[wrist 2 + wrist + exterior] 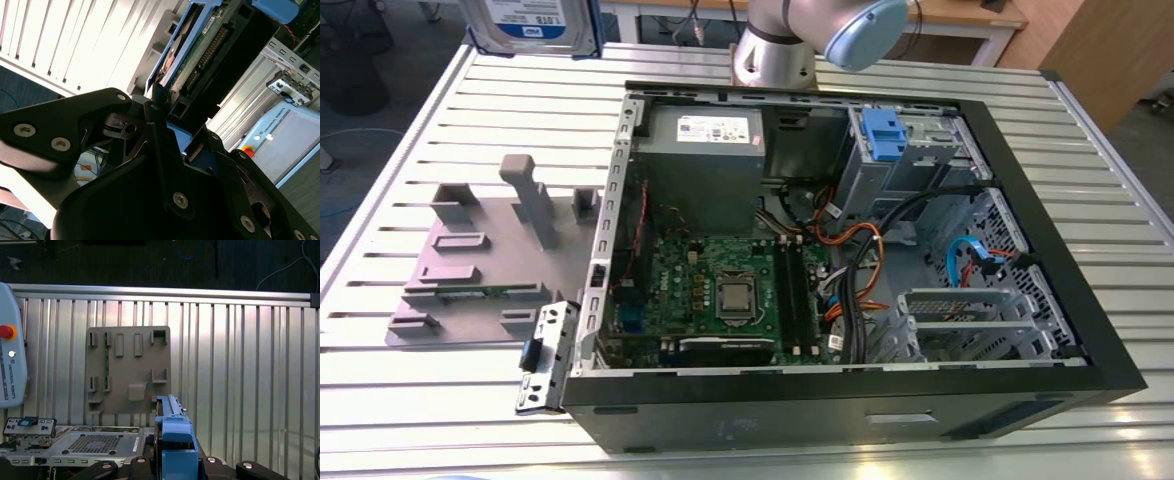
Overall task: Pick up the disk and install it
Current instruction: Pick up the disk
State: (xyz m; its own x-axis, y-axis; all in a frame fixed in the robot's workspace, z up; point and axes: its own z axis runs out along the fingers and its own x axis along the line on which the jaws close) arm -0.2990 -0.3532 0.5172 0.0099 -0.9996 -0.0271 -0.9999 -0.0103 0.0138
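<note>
The disk (pixel 534 22) hangs in the air at the top of the exterior view, toward that view's left. It is over the far edge of the slatted metal table (pixel 414 400) and well apart from the open computer case (pixel 854 400). It stands upright with its broad face to the camera: a silver body carrying a blue-and-white label, partly cut off by the picture's edge.

In the second wrist view the disk (pixel 197 57) is seen edge-on. A blue plastic rail runs along one side, and the green circuit board of its underside shows with a row of pins. In the first wrist view the disk (pixel 172 437) appears as a blue rail standing between the black parts of the tool (pixel 174 465). The tool appears to be clamped on it, though the contact itself is hard to make out.

That view also looks down on a grey fixture plate (pixel 127 370) lying on the table just beside the case. Inside the case sit a grey power supply (pixel 704 150), a green motherboard (pixel 720 290) and a small blue latch (pixel 881 135). The arm's base (pixel 774 55) stands at the table's far edge.
</note>
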